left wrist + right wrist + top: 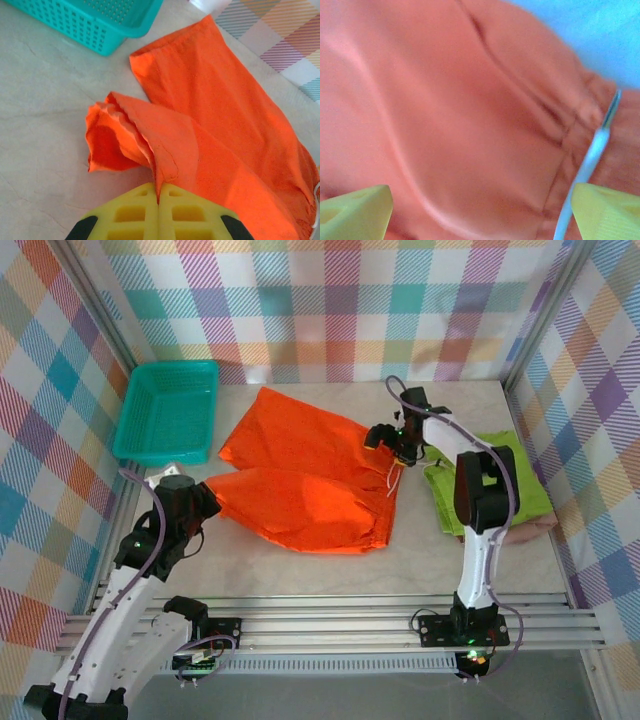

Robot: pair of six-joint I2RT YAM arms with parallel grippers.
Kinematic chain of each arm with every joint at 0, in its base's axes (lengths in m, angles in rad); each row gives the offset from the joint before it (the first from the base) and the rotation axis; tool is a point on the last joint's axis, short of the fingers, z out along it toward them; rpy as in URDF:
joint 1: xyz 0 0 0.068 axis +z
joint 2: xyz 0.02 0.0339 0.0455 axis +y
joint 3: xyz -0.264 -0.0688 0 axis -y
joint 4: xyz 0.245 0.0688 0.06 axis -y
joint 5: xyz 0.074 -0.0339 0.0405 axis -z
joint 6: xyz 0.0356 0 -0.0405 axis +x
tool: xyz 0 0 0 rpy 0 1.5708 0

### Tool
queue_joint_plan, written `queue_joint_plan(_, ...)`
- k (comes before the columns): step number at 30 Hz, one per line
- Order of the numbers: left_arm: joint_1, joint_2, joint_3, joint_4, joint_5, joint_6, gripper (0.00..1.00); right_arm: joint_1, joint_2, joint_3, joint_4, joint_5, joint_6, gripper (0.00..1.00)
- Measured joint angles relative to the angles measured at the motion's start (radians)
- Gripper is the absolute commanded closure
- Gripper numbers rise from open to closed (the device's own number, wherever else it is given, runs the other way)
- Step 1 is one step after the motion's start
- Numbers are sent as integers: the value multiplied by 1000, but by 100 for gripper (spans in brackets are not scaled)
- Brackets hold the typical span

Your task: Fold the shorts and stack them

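- Plaid-walled cell; pale table (pixel 300 565) is carrying everything.
- Orange shorts (pixel 300 490) are lying spread at centre, legs fanning toward 9 o'clock, waistband toward 3.
- Teal basket (pixel 160 452) is sitting at 10 o'clock, apart from the cloth.
- Green shorts (pixel 530 490) are resting folded at 3 o'clock over pink shorts (pixel 535 527), likely the stack.
- Left gripper (pixel 159 196) is pinching the near leg's hem, jaws fully closed, probably to draw it over for a fold.
- Right gripper (pixel 480 210) is hovering wide open over the waistband, gripping nothing.
- White drawstring (pixel 590 160) is lying just beside one finger.

Orange shorts (pixel 300 480) spread out; left jaws at leg hem, right jaws over waistband; green shorts (pixel 530 490) at right.
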Motion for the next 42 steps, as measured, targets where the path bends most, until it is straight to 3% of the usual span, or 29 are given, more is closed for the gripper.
queue_joint_plan(7,0,14,-61,27,29,-35,100,63,-537,-426,86,-27,139,18)
queue_joint_plan(13,0,25,-78,61,42,-48,100,90,-805,-761,122,-4,328,24)
queue_joint_plan(20,0,25,-84,69,42,-51,100,148,-893,-962,142,14,509,33)
queue_joint_plan(35,-1,32,-92,85,42,-51,100,251,-771,-988,263,14,645,44)
queue_joint_plan(39,-1,32,-92,91,42,-51,100,257,-743,-988,275,15,653,50)
queue_joint_plan(42,-1,35,-92,91,42,-51,100,259,-720,-988,289,16,660,59)
